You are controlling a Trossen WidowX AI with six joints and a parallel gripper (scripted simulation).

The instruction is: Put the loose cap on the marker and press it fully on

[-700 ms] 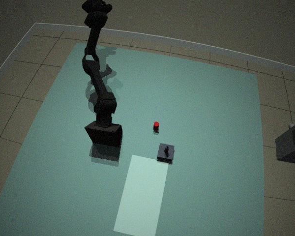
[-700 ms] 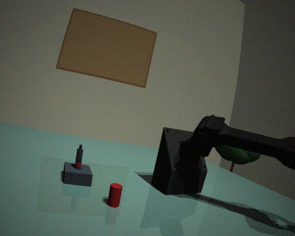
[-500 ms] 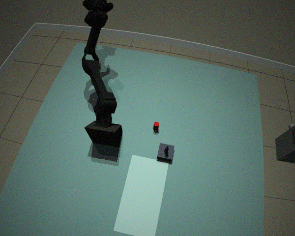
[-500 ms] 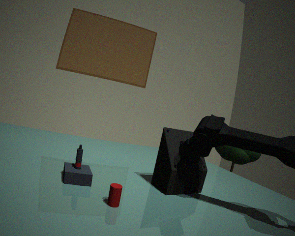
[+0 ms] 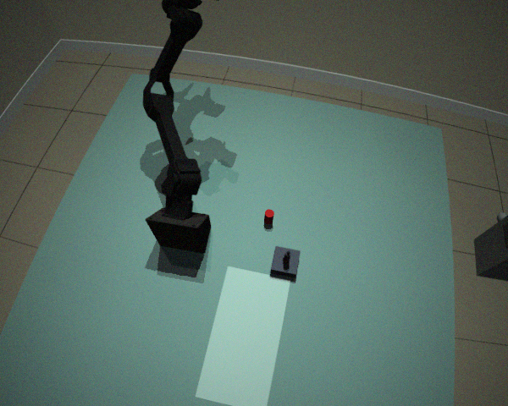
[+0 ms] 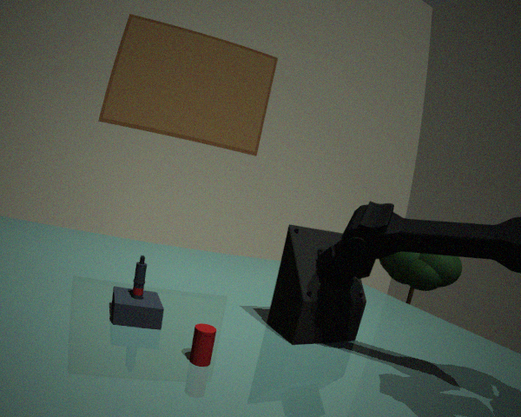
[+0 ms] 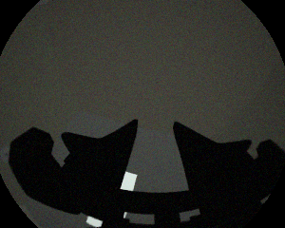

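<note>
The red cap (image 5: 268, 216) (image 6: 202, 345) stands upright on the table, apart from the holder. The dark marker (image 5: 286, 260) (image 6: 139, 273) stands upright in the grey holder block (image 5: 278, 271) (image 6: 137, 314), tip up and uncapped, with a red band low on it. My gripper (image 7: 156, 123) is partly open with nothing between its fingertips in the wrist view. It is raised far from the cap and marker; in the top view it is cut off at the top edge, and in the exterior view it is out of frame at the right.
The arm's base (image 5: 179, 231) (image 6: 296, 287) stands on the green table (image 5: 355, 327) (image 6: 36, 251), left of the cap in the top view. A pale rectangle (image 5: 245, 331) lies beside the holder. A grey box-like object (image 5: 499, 253) is off the table's right side. A board (image 6: 188, 85) hangs on the wall.
</note>
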